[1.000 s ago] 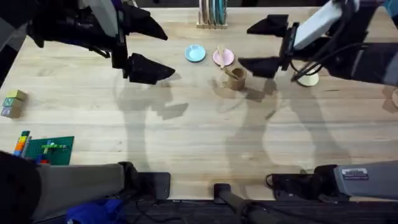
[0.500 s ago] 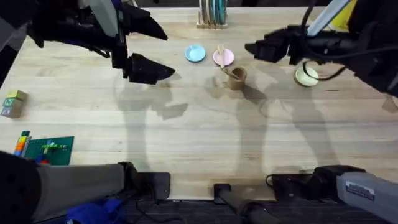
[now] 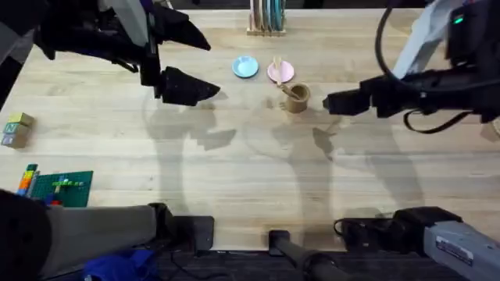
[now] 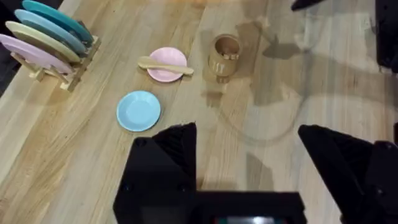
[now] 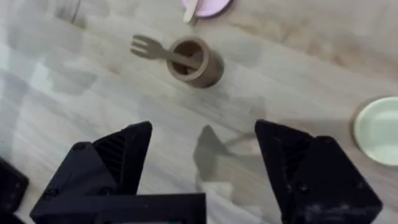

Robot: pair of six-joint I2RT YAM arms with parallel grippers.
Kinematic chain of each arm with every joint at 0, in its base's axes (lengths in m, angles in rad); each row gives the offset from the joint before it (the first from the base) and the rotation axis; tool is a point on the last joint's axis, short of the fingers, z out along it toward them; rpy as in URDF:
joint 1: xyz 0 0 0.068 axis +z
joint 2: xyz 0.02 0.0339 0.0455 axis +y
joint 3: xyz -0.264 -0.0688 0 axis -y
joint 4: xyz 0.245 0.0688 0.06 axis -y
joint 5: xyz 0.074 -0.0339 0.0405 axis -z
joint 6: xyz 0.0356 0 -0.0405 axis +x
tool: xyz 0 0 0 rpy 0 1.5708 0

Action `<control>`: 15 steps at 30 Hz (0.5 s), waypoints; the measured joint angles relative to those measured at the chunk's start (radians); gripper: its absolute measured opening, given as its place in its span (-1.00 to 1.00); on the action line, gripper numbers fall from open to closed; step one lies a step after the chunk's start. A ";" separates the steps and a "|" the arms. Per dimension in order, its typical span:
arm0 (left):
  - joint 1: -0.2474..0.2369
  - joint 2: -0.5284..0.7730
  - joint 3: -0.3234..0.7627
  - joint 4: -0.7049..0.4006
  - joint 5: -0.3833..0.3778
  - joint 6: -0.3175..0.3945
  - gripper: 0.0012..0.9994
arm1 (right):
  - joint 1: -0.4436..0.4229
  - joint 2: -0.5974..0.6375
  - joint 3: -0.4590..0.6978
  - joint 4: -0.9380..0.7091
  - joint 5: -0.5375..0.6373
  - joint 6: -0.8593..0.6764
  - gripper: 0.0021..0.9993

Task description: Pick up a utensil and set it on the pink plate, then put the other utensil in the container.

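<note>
A: How many of each thing are out, taking the container (image 3: pixel 296 98) as the marker?

B: One tan container, open-topped. One wooden fork (image 5: pixel 163 53), leaning in it with its handle inside and its tines sticking out over the rim. One wooden spoon (image 4: pixel 165 66), lying across the pink plate (image 4: pixel 168 73) just beside the container. One light blue plate (image 3: pixel 245 67) next to the pink one, on the side away from the container. One pale yellow-green plate (image 5: pixel 378 130) on the container's other side, well apart from it. Beyond those, a wooden rack (image 4: pixel 55 67) holds four plates on edge.

A: And the grippers?

B: Two. The right gripper (image 5: pixel 201 163) hovers near the container with its black fingers spread wide and nothing between them; it touches nothing. The left gripper (image 4: pixel 249 163) is well away from the container, past the blue plate, fingers likewise wide apart and empty.

A: Anything else on the table?

B: Far from the container, by the left arm's side: a few wooden blocks (image 3: pixel 16 129) and a green baseplate (image 3: pixel 62 189) with coloured bricks on it.
</note>
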 joint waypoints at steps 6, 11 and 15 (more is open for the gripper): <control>0.000 0.000 0.000 0.000 0.000 0.000 0.99 | 0.000 -0.053 0.024 0.003 0.103 -0.014 1.00; 0.000 0.000 0.000 0.000 0.000 0.000 0.99 | 0.000 -0.054 0.024 -0.004 0.154 -0.018 1.00; 0.000 0.000 0.000 0.000 0.000 0.000 0.99 | 0.000 -0.053 0.024 -0.003 0.169 -0.018 1.00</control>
